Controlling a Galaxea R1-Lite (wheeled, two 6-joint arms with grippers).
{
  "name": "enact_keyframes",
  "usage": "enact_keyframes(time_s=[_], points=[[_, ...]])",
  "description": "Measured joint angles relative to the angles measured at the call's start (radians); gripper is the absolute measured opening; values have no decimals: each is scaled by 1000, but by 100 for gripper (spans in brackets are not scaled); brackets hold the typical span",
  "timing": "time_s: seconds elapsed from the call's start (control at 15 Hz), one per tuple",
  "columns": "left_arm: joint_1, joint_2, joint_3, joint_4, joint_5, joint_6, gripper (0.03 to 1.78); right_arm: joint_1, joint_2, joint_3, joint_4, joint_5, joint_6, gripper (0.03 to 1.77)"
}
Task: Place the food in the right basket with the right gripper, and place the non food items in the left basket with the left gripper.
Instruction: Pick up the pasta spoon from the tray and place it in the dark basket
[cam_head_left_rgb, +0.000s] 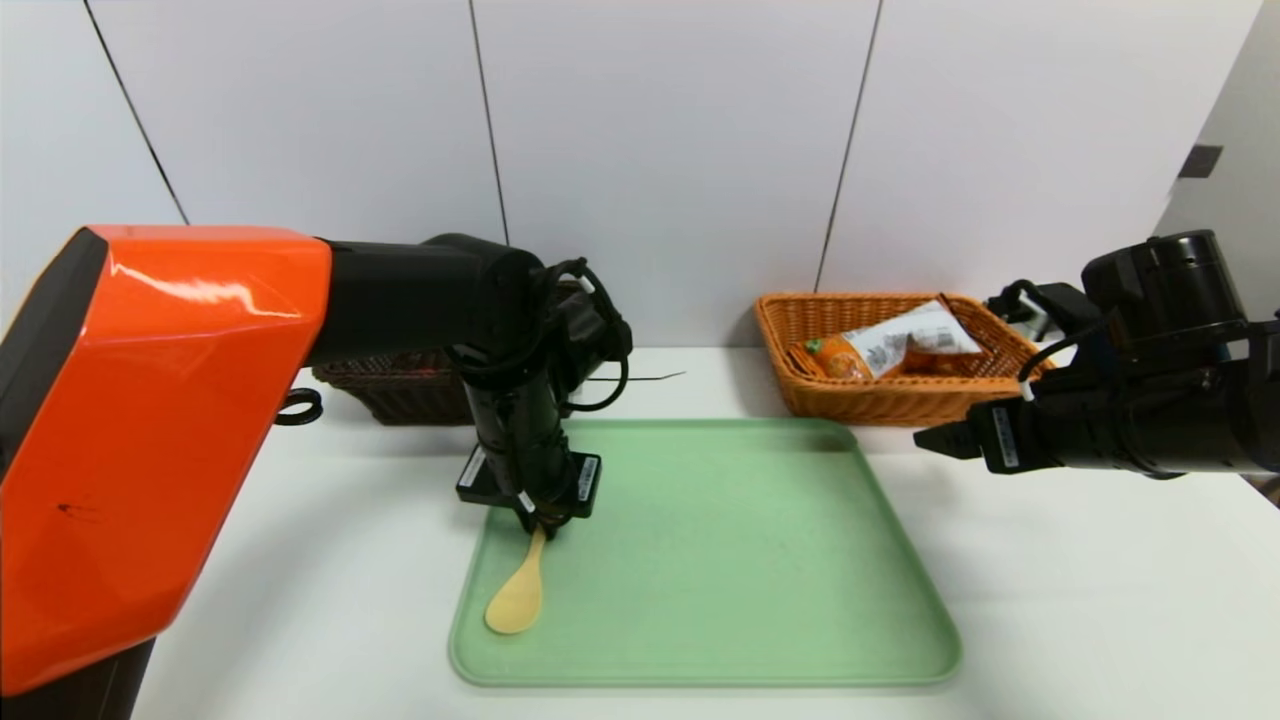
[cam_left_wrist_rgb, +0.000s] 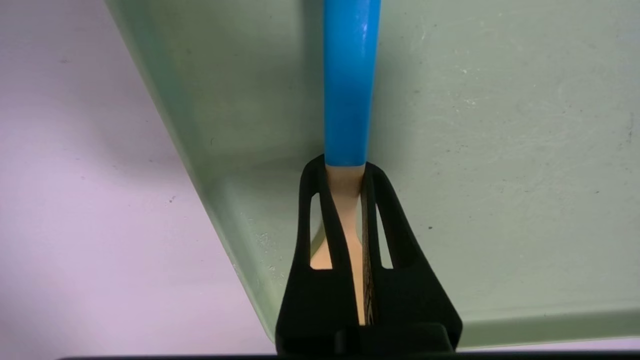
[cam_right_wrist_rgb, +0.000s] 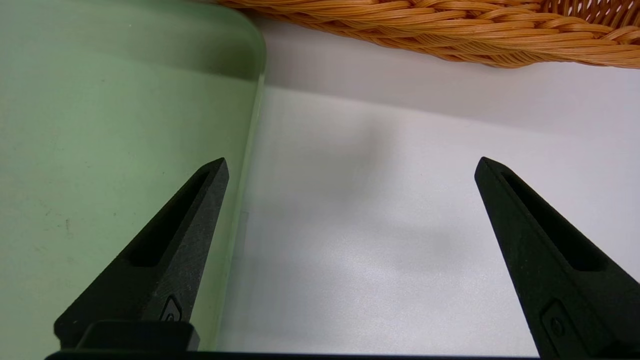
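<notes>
A spoon with a tan bowl lies on the left part of the green tray. My left gripper points straight down and is shut on the spoon's neck. In the left wrist view the tan neck sits pinched between the black fingers of the left gripper, and the blue handle runs on past them over the tray. My right gripper hangs open over the table, right of the tray and in front of the right basket, with nothing between its fingers.
The orange right basket holds food packets. The dark left basket stands at the back left, mostly hidden behind my left arm. In the right wrist view the tray's edge and the orange basket's rim show.
</notes>
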Motion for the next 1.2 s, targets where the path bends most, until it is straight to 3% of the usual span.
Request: enact_keyframes(time_s=[0.6, 1.0, 1.2], points=[[-103, -108, -30, -26, -31, 87, 10, 6, 9, -2, -1, 0, -1, 170], [-133, -227, -29, -304, -29, 202, 10, 13, 13, -1, -1, 0, 0, 170], [-116, -259, -26, -489, 15, 195, 10, 14, 14, 0, -1, 0, 0, 170]])
